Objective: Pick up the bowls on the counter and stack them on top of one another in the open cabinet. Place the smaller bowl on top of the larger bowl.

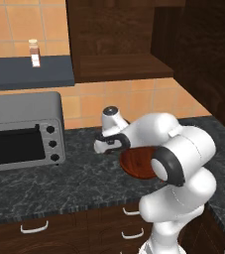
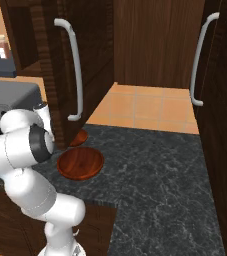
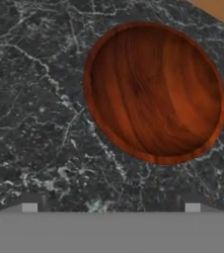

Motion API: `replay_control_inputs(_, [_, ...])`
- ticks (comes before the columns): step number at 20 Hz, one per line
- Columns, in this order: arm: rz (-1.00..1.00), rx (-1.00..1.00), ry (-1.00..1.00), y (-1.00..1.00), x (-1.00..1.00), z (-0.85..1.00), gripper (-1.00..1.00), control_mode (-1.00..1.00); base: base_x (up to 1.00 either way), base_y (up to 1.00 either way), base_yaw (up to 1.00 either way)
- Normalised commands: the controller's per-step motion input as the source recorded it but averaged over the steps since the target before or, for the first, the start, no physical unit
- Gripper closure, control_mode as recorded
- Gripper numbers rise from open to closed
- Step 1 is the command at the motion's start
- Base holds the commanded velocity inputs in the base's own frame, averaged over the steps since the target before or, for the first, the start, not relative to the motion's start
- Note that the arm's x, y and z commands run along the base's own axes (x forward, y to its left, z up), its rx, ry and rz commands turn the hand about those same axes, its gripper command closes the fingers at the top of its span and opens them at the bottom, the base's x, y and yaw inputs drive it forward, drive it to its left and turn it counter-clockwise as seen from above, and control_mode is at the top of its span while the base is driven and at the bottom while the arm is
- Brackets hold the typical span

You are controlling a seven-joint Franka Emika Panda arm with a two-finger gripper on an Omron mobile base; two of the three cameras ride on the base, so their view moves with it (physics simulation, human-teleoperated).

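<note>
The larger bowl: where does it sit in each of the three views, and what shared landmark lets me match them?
Left base view: the larger bowl is right of centre, partly behind the arm.
Right base view: left of centre, with the smaller bowl just beyond.
Hand view: out of view.
Shared landmark: the counter, which it rests on.

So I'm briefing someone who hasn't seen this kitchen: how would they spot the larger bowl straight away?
Find the dark speckled counter below the brown wall cabinets. Two reddish-brown wooden bowls sit on it next to the white arm. The larger bowl is the wider one, nearer the counter's front edge; the smaller bowl lies behind it, towards the wall.
</note>
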Motion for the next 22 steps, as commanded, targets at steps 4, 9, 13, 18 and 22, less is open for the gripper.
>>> replay_control_inputs(4, [0.05,-0.06,0.0,0.0,0.42,-0.37,-1.0,-1.0,0.0,0.0,0.0])
replay_control_inputs(9, [0.03,-0.06,0.0,0.0,0.38,-0.39,-1.0,-1.0,0.0,0.0,0.0])
replay_control_inputs(13, [0.01,-0.01,0.0,0.0,0.48,-0.24,-1.0,-1.0,0.0,0.0,0.0])
replay_control_inputs(18, [0.0,0.0,0.0,0.0,0.46,-0.16,1.0,-1.0,0.0,0.0,0.0])
replay_control_inputs(22, [0.0,0.0,0.0,0.0,0.0,0.0,1.0,-1.0,0.0,0.0,0.0])
